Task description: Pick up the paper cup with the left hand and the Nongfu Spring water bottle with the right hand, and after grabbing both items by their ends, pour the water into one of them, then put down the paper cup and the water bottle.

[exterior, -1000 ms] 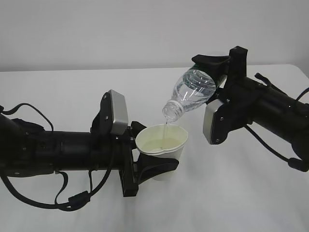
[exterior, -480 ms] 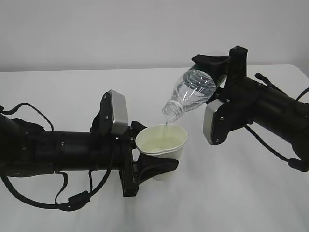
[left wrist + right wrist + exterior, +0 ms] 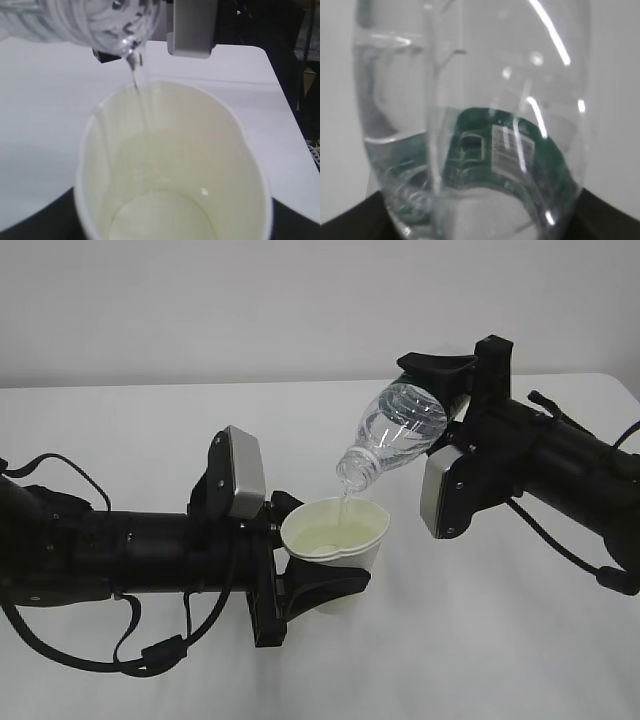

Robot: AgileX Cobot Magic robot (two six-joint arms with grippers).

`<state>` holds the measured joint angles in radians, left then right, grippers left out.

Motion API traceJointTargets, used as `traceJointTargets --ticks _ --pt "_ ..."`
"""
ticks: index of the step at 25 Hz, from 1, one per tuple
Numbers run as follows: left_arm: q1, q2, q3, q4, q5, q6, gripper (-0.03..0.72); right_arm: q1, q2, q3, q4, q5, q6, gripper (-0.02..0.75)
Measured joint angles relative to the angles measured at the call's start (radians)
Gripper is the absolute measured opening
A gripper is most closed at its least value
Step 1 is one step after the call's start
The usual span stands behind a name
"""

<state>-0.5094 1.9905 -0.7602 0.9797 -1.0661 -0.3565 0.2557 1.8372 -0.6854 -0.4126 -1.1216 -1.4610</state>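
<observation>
My left gripper [image 3: 326, 542] is shut on the white paper cup [image 3: 338, 540], one black finger on each side, and holds it upright just above the table. The cup's rim is squeezed slightly oval. My right gripper [image 3: 426, 400] is shut on the base end of the Nongfu Spring water bottle [image 3: 400, 428], which is tilted neck-down to the left over the cup. A thin stream of water [image 3: 344, 502] falls from the uncapped neck [image 3: 125, 35] into the cream inside of the cup [image 3: 175, 165]. Water pools at the cup's bottom [image 3: 155, 217]. The bottle's green label [image 3: 520, 150] shows through the clear plastic.
The white table [image 3: 480, 660] runs back to a pale wall. Its right edge [image 3: 280, 95] shows in the left wrist view, with dark floor beyond. The right arm's grey wrist camera housing [image 3: 440, 492] hangs close to the cup's right side.
Both arms, the cup and the bottle hold the same places. The thin stream keeps running into the cup.
</observation>
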Motion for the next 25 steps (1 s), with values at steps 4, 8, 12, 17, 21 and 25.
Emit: traceJointTargets --ticks 4,8,12,17,21,25 --pt "0.0 0.0 0.0 0.0 0.0 0.0 0.43 0.0 0.0 0.0 0.0 0.0 0.0 0.467" --pt "0.0 0.0 0.0 0.0 0.0 0.0 0.43 0.0 0.0 0.0 0.0 0.0 0.0 0.467" --pt "0.0 0.0 0.0 0.0 0.0 0.0 0.43 0.0 0.0 0.0 0.0 0.0 0.0 0.467" --pt "0.0 0.0 0.0 0.0 0.001 0.0 0.43 0.0 0.0 0.0 0.0 0.0 0.0 0.467" --pt "0.0 0.0 0.0 0.0 0.002 0.0 0.43 0.0 0.0 0.0 0.0 0.0 -0.002 0.467" --pt "0.0 0.0 0.0 0.0 0.002 0.0 0.43 0.0 0.0 0.0 0.0 0.0 -0.002 0.467"
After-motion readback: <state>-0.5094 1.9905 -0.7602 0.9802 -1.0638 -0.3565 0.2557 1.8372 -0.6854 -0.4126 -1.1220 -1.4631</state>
